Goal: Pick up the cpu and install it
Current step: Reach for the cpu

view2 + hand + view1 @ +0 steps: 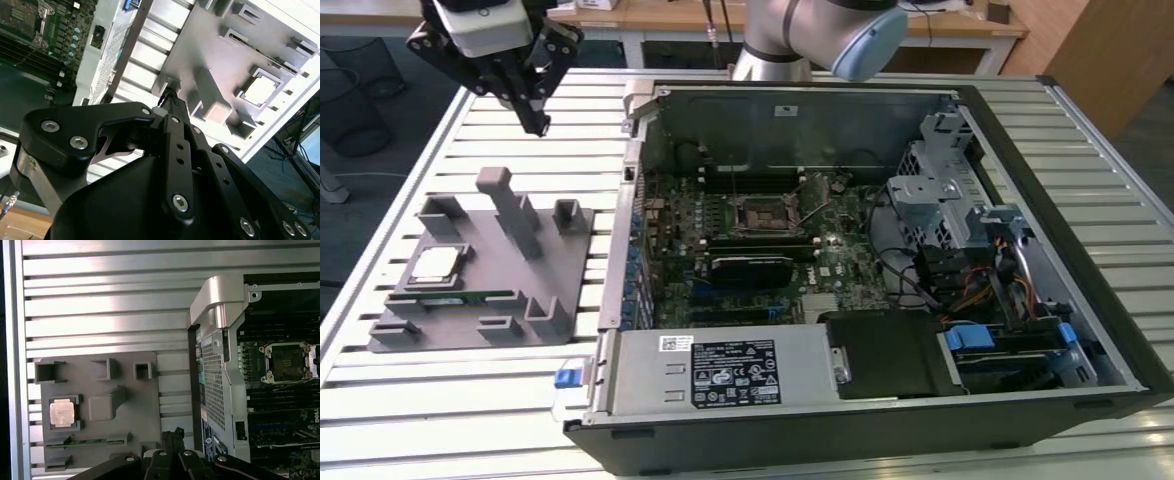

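The cpu (pixel 434 263), a small square chip with a shiny silver top, lies in a recess of the grey holder plate (pixel 507 250) on the slatted table, at the exterior view's left. Both wrist views show the cpu (pixel 260 90) (pixel 62 413) in its recess. My gripper (pixel 534 126) hangs above the table behind the plate, well above and apart from the cpu, its black fingers (pixel 170 100) (pixel 172 434) shut together on nothing. The black-framed socket (pixel 761 212) (pixel 287 361) sits uncovered on the motherboard inside the open computer case (pixel 1067 130).
A green memory stick (pixel 447 297) (pixel 85 442) lies in a slot of the holder plate near the cpu. Grey posts (pixel 507 205) stand up from the plate. The case's metal side wall (pixel 630 200) rises between plate and motherboard. Drive cage and cables (pixel 961 250) fill the case's right.
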`<state>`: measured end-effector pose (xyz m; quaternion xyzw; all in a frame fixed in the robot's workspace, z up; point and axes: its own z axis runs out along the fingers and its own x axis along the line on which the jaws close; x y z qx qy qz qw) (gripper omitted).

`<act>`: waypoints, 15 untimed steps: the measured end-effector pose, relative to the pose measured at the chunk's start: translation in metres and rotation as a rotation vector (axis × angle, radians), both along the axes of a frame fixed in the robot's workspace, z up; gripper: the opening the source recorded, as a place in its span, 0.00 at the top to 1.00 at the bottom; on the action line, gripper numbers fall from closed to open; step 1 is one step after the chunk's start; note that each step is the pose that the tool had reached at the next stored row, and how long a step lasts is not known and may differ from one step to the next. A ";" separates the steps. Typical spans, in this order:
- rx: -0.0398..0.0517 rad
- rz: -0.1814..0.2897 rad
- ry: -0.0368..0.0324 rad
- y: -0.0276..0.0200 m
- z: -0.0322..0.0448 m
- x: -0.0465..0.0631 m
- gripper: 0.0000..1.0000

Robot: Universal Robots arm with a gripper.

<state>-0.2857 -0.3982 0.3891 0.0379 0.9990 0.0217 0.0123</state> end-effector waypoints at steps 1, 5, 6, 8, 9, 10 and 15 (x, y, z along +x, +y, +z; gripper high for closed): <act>0.0000 0.000 0.0000 0.0000 -0.0001 -0.003 0.89; 0.0000 0.000 0.0001 0.0000 -0.0011 -0.012 0.89; 0.0000 0.000 0.0001 -0.0004 -0.0014 -0.014 0.89; 0.0001 0.000 0.0000 -0.0033 -0.0018 -0.015 0.89; 0.0001 0.000 0.0000 -0.0058 -0.0021 -0.015 0.89; 0.0000 0.000 0.0000 -0.0078 -0.0026 -0.015 0.89; 0.0008 0.035 -0.0001 -0.0108 -0.0066 -0.018 0.89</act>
